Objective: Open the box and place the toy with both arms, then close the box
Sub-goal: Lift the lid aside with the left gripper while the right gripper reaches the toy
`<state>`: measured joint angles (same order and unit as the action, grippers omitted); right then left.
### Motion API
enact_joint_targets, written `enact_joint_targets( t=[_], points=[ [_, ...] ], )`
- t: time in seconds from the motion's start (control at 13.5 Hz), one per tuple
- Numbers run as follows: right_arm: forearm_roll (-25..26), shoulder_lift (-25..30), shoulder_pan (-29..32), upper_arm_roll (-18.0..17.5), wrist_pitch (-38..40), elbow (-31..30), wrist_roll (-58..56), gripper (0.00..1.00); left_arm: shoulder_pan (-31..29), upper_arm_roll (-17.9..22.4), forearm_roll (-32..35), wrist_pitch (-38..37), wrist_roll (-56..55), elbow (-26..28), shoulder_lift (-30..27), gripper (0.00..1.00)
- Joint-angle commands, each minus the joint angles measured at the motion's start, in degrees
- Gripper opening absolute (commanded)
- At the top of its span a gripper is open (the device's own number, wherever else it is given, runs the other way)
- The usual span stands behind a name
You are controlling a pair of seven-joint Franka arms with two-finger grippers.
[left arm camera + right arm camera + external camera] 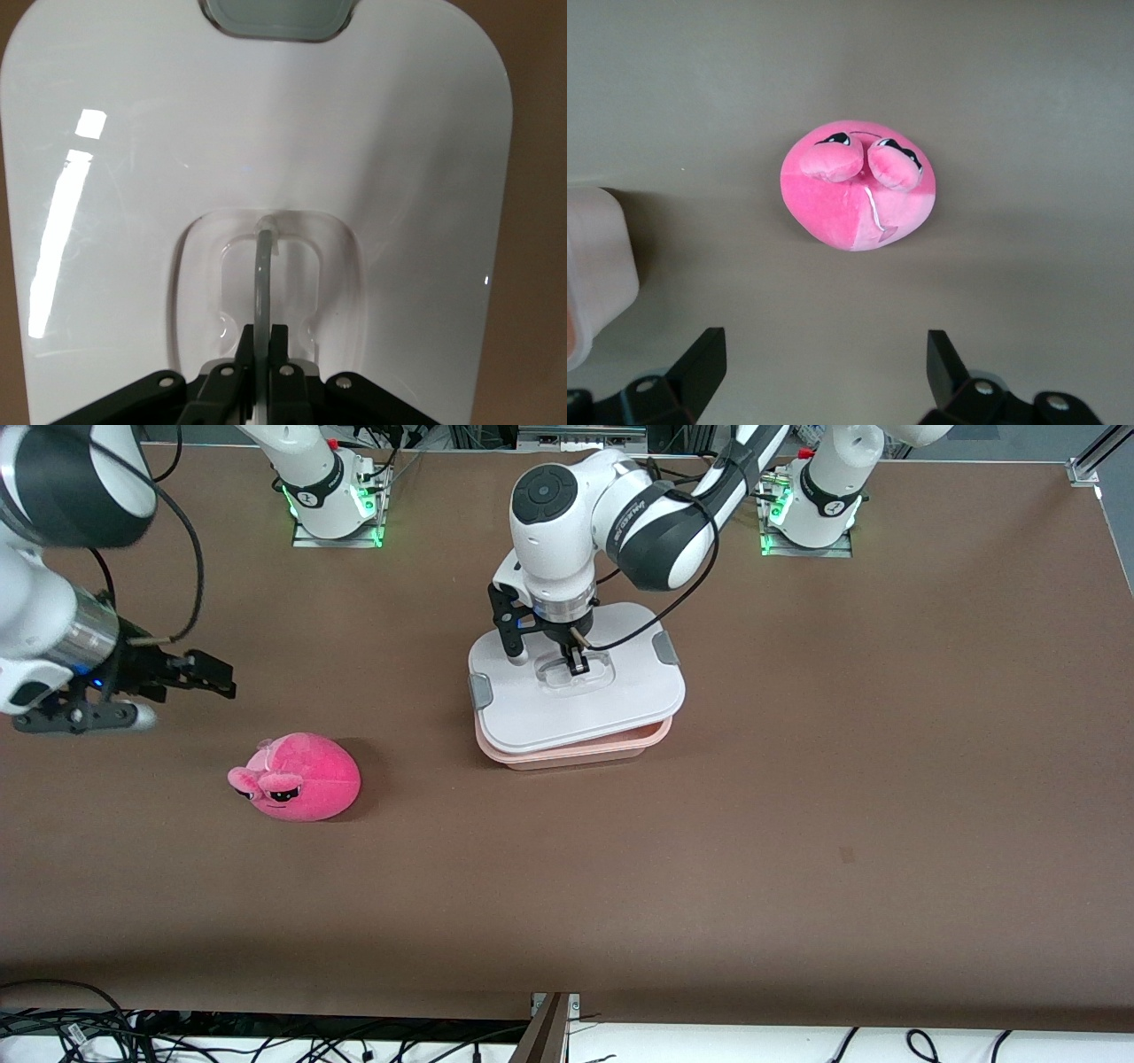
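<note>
While the box (576, 748) sat mid-table with its white lid (567, 700) askew, the left gripper (578, 662) was clamped on the lid's clear handle (262, 266). The toy (297, 777) lay toward the right arm's end, nearer the camera, and the right gripper (208, 673) hung wide open and empty over the table beside it

Legible markings: one only. Light lettering, apparently the maker's name "FRANKA", on a dark band of the white forearm casing of the left arm (640, 514) above the box; remaining characters too small to read. No other text, numbers or signs legible.
</note>
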<state>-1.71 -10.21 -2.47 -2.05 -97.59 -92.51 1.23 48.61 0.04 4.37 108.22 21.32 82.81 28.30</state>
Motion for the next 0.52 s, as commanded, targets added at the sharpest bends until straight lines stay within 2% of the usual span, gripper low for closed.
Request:
enact_joint_targets(
  t=[0.0,0.15,0.44],
  points=[
    [0.39,-6.81,0.80,-0.67,-0.75,0.22,-0.17,1.00,-3.94,0.13,-1.73,-8.70,0.83,-4.40,-2.45,0.00],
    [0.57,-9.30,0.71,-0.59,-3.72,0.22,-1.74,1.00,-9.12,0.05,-3.05,-10.92,1.09,-4.41,-4.47,0.00],
    [0.48,-12.46,0.71,-0.59,-5.85,0.22,-2.46,1.00,-22.04,0.04,-4.19,-12.15,11.35,-4.59,-6.15,0.00]
  ],
)
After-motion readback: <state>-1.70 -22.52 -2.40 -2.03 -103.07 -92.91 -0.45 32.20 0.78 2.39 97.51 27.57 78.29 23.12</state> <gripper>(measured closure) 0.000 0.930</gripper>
